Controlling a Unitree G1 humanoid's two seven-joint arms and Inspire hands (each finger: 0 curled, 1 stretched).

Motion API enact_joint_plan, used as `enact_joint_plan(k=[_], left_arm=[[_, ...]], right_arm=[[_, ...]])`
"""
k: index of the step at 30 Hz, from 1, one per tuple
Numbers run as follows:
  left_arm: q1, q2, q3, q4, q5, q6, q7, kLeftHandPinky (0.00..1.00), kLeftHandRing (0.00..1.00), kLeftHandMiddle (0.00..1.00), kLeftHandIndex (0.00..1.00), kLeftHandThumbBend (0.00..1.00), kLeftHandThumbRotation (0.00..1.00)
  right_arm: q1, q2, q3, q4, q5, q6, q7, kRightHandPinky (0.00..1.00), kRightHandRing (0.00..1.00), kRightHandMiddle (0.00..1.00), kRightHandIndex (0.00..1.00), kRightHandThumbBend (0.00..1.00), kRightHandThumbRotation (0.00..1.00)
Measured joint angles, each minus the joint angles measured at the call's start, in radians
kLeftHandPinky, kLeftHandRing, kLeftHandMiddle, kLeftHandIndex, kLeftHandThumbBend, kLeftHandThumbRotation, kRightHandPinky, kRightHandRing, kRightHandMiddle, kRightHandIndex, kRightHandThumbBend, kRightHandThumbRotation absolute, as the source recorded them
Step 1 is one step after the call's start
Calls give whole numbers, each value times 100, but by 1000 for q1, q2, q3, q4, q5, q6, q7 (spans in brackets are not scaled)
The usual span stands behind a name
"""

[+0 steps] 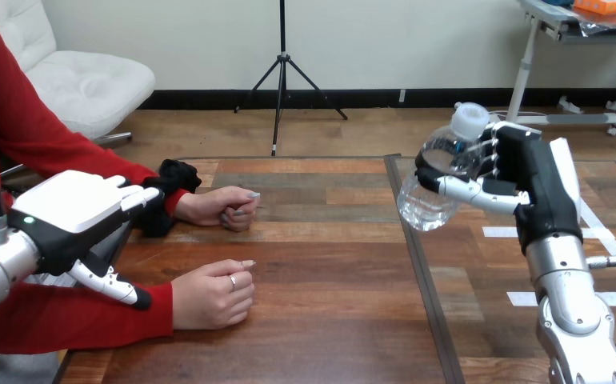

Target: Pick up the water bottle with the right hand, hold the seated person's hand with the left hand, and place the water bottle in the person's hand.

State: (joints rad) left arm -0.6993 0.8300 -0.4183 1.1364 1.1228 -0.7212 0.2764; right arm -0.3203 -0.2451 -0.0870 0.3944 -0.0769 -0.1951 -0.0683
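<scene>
Our right hand (529,180) clasps the bottle (441,180) aloft, left hand (73,212) spread loose. The person's nearer hand (209,294) lies fisted on the surface (329,264) — the bottle could drop.

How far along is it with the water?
Pickup looks done: the right hand grips the clear plastic water bottle, white-capped, above the wooden table. The open left hand hovers over a red sleeve, holding neither of the person's hands. Holding a hand and delivering the bottle remain.

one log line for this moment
right hand: shut on water bottle, lifted off table | left hand: open, by person's sleeve, holding nothing | person's nearer hand, farther hand: curled, on table | handover: not yet
</scene>
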Motion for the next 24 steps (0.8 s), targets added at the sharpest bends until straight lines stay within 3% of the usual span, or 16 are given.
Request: enact_joint_plan(k=[15,24], left_arm=[[-57,0,-88,41,-15,11,-13,85,89,90,91,100,59],[-85,0,-124,51,-23,11,-74,85,88,89,89,100,55]], right_arm=[[3,0,-14,-40,7,37,10,27,32,39,41,87,0],[9,0,-16,-74,3,58,9,28,33,39,41,88,0]])
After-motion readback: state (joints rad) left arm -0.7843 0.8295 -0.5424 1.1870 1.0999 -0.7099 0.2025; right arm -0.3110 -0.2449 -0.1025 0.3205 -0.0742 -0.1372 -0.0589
